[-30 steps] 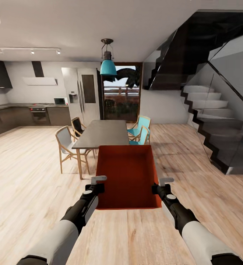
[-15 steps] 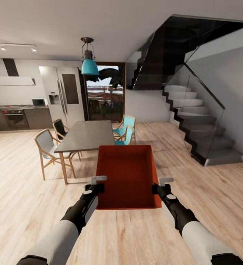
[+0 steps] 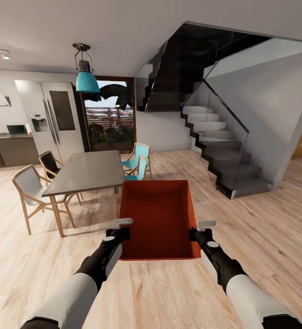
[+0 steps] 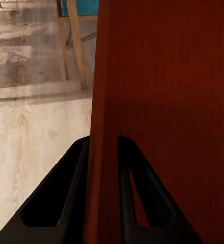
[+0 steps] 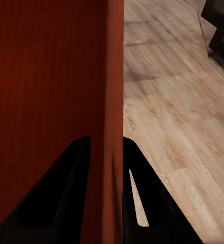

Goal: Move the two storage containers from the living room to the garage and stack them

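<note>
I carry one orange-red storage container in front of me, above a light wood plank floor. My left gripper is shut on its left wall, and the left wrist view has that wall pinched between the two black fingers. On the opposite side my right gripper is shut on the right wall, which stands between the fingers in the right wrist view. The bin is open-topped, level and holds nothing.
A grey dining table with wooden and teal chairs stands ahead to the left. A dark staircase with a glass rail rises at the right. A fridge and glass door line the back wall. Open plank floor lies ahead right.
The whole view has swung to the right: table, lamp and kitchen slid left, and more of the staircase and right wall came in. The bin and both grippers keep the same hold.
</note>
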Motion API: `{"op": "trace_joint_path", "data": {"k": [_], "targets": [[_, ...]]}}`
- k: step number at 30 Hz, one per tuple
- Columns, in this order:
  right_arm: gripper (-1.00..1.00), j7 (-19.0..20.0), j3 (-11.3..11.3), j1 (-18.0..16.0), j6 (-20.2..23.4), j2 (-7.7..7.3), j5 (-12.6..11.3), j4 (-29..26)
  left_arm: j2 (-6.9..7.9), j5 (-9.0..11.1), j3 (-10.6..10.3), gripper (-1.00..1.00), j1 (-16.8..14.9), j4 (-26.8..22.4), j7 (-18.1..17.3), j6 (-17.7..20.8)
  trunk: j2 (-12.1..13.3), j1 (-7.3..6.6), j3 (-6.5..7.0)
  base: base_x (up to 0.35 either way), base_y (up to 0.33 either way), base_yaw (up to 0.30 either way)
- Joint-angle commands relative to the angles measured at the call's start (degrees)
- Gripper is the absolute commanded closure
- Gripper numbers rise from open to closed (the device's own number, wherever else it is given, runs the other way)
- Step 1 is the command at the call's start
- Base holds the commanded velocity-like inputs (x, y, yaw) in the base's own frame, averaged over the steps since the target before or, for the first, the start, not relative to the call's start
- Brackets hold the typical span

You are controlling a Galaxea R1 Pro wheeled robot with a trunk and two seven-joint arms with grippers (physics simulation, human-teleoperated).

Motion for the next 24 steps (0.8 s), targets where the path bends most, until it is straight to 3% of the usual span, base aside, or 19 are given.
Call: {"op": "trace_joint_path", "data": {"k": [1,24], "targets": [[1.00,-0.3,-0.4,0.0,0.1,0.02,0.3,-0.1,0.00,0.7,-0.3,1.00,0.0,-0.1,0.6,0.3,0.0,0.02,-0.02,0.000,0.000,-0.284],[1.00,-0.2,-0.4,0.0,0.1,-0.04,0.3,-0.1,0.00,0.7,-0.3,1.00,0.0,-0.4,0.6,0.3,0.0,0.02,-0.02,0.000,0.000,-0.284]]}}
